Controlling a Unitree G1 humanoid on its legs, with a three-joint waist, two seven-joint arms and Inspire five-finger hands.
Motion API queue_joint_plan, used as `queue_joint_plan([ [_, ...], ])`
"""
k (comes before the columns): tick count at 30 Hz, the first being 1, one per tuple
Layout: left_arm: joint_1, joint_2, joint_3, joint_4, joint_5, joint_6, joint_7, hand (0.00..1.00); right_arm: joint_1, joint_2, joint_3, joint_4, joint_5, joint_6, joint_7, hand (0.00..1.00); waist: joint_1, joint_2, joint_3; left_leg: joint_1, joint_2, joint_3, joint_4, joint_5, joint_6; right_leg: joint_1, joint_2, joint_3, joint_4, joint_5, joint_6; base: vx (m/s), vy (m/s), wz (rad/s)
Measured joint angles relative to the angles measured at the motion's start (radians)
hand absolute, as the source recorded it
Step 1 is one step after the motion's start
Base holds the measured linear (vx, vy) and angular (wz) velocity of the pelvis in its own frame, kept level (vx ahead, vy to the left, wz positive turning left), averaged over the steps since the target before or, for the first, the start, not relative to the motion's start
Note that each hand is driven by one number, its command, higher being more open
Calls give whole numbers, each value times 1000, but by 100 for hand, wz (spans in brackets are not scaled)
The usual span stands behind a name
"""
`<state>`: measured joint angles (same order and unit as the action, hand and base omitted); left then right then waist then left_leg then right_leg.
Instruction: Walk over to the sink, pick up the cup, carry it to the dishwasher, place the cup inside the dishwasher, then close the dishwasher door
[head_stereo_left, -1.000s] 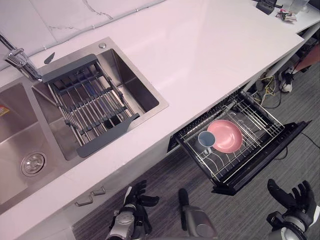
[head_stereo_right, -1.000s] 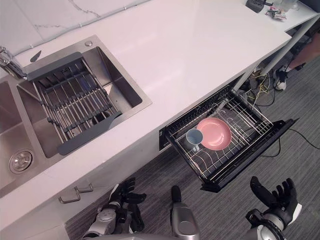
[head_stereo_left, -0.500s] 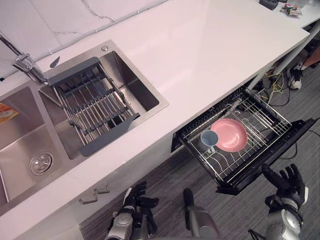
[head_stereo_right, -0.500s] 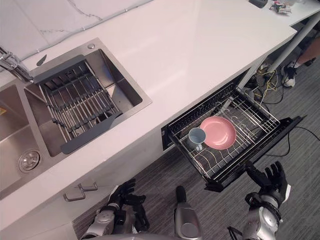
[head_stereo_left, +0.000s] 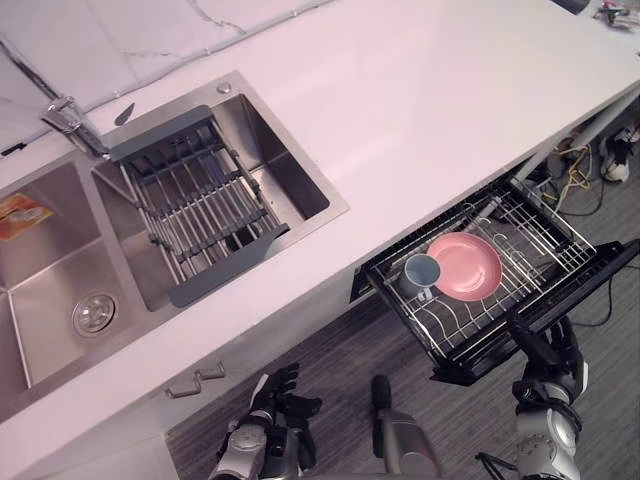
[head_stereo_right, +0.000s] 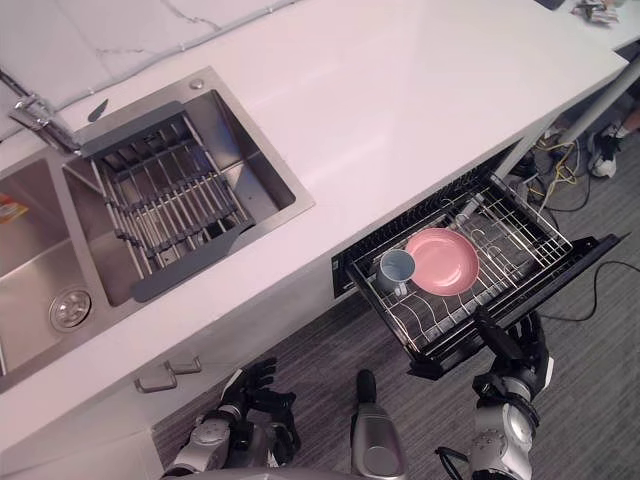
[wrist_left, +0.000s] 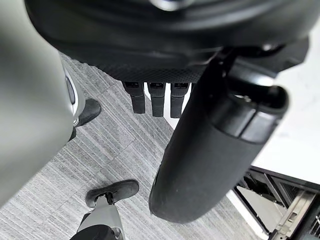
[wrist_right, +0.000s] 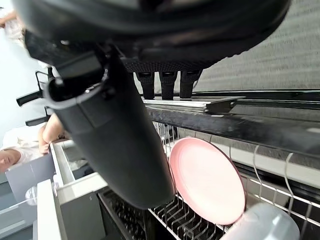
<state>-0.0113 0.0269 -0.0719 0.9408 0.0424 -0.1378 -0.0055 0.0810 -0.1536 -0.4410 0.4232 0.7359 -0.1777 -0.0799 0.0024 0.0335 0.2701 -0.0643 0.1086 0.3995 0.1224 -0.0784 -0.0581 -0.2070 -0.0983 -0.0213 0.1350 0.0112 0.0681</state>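
Cup (head_stereo_right: 396, 267) in open dishwasher (head_stereo_right: 352, 262), right hand (head_stereo_right: 512, 350) by its door (head_stereo_right: 565, 272).
Blue cup touches pink plate (head_stereo_right: 441, 261) in the pulled-out wire rack (head_stereo_right: 520, 215); hand's fingers straight, just beside door's front edge.

- Sticker (head_stereo_left: 22, 213): an orange label with a pale patch, set inside the left basin of the sink (head_stereo_left: 45, 275), on the side away from the drain (whether it sits on the wall or the floor of the basin cannot be told). Its print is too small to read.
- Other text, numbers, brands or signs around the sink: none can be read.
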Motion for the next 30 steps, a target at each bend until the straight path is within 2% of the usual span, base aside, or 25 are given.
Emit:
queue_joint_plan([
  [8, 13, 17, 4, 1, 20, 0, -7, 90, -40, -3, 135, 24, 141, -43, 65, 90, 2, 18, -11, 5, -10, -64, -69, 53, -1, 17, 2, -49, -32, 15, -12, -16, -11, 17],
  [17, 27, 47, 5, 4, 36, -1, -7, 90, -201, -38, 228, 181, 177, -50, 107, 90, 10, 27, -9, -8, -27, -148, -99, 83, 4, 48, -5, -94, -97, 49, -12, -20, 9, 15],
  [25, 30, 49, 5, -5, 36, -10, -8, 90, -394, -115, 232, 315, 176, -42, 98, 90, 15, 69, 14, -51, -54, -224, -114, 110, 14, 45, -19, -157, -115, 61, -7, -27, 10, 24],
  [30, 33, 54, 4, -33, 37, -11, -18, 90, -493, -177, 232, 372, 176, -33, 88, 90, 36, 93, 26, -81, -59, -279, -114, 127, 16, 39, -24, -202, -115, 61, -8, -12, -5, 28],
])
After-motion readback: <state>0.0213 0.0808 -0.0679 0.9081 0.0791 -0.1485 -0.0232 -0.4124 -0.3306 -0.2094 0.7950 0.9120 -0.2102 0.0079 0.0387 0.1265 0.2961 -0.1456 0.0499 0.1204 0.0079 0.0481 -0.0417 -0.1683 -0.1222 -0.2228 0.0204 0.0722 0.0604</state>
